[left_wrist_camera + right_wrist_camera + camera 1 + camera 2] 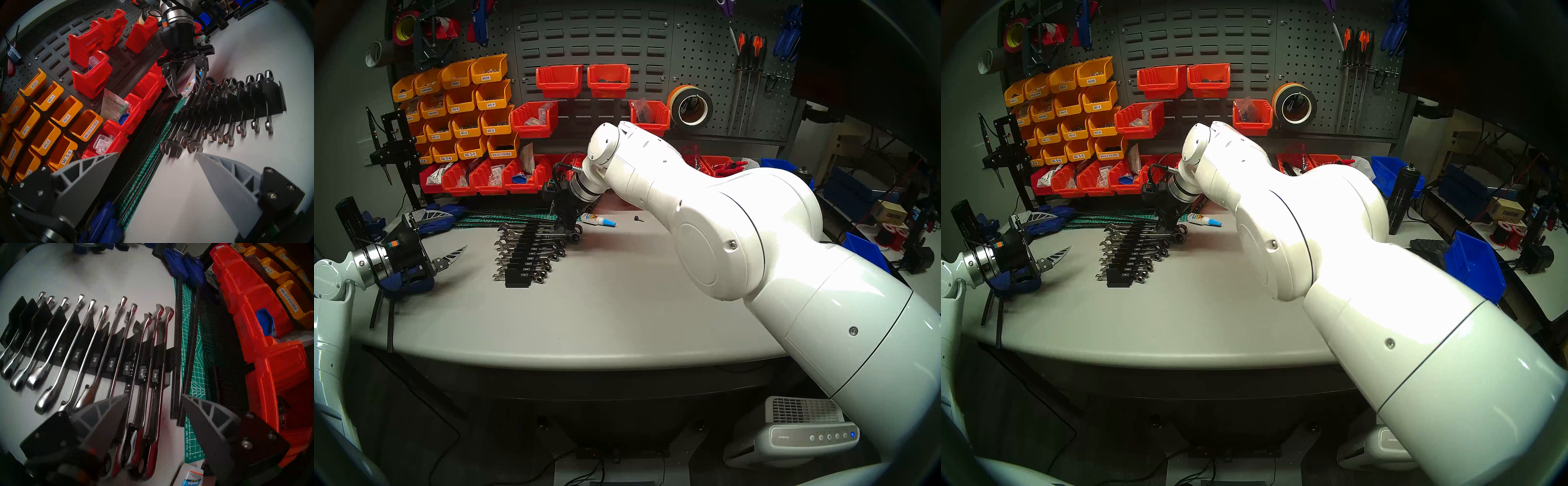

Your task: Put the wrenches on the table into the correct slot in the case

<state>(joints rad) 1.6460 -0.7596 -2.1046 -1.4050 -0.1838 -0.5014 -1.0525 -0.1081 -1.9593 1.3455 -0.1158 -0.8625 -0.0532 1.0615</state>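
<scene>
Hovering over the rack's [169,351] far end, the right fingers [153,401] stood apart and empty, big wrenches [144,351] seated in grooves directly beneath. Risk: one fingertip [117,400] sat close above a shank and could catch and lever it out if the hand swung sideways. Glue bottle [192,477] lay near on the counter [619,298]. Left fingers [156,169] wide, empty, well apart.

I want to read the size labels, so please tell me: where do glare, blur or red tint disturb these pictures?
Head views: right arm overexposed, labels tiny. Right wrist view: wrenches slightly smeared, the largest tinted red by the bins; rack labels readable. Left wrist view: labels mostly blurred and shadowed.
</scene>
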